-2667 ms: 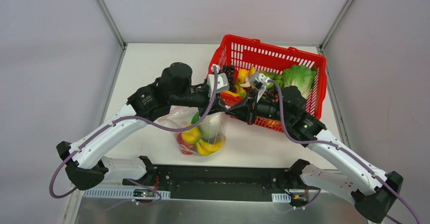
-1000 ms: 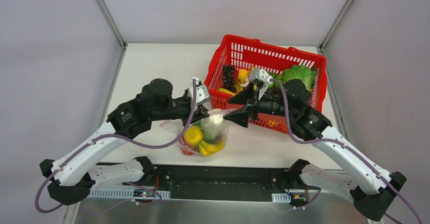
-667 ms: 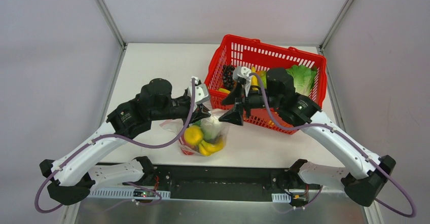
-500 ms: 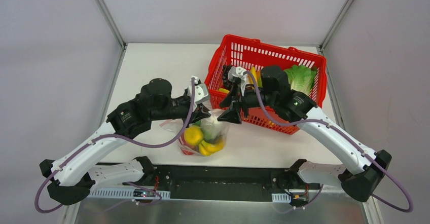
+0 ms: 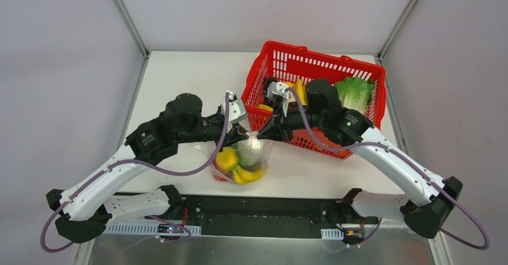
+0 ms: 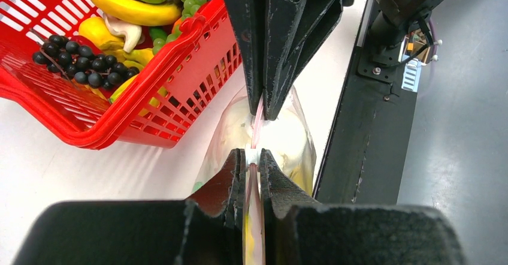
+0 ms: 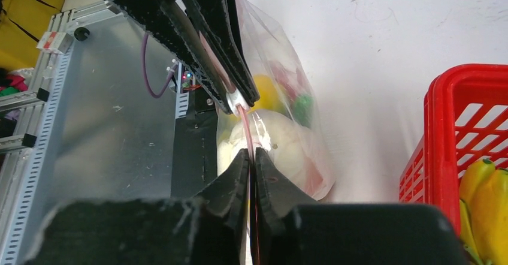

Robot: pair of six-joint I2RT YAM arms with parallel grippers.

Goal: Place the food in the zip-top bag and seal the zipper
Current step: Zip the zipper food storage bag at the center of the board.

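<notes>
Left wrist: left gripper [image 6: 251, 156] and right gripper [image 6: 263, 110] clamp pink zipper strip [image 6: 257, 130] of clear bag [image 6: 289, 142]. Red plastic mesh basket [image 6: 96, 139] just beside.

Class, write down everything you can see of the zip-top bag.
The zip-top bag is clear, crinkly plastic. It stands upright on the table near the red basket. It holds yellow, white, green and red toy food. Its pink zipper runs along the top, pinched by the left gripper and right gripper, with a short stretch between them.

The left gripper [image 6: 251, 157] jaws pinch the zipper [image 6: 257, 132]; the right gripper [image 6: 262, 112] pinches it just beyond. The zip-top bag [image 6: 298, 151] extends beneath, apparently holding pale food [image 6: 286, 138].
</notes>
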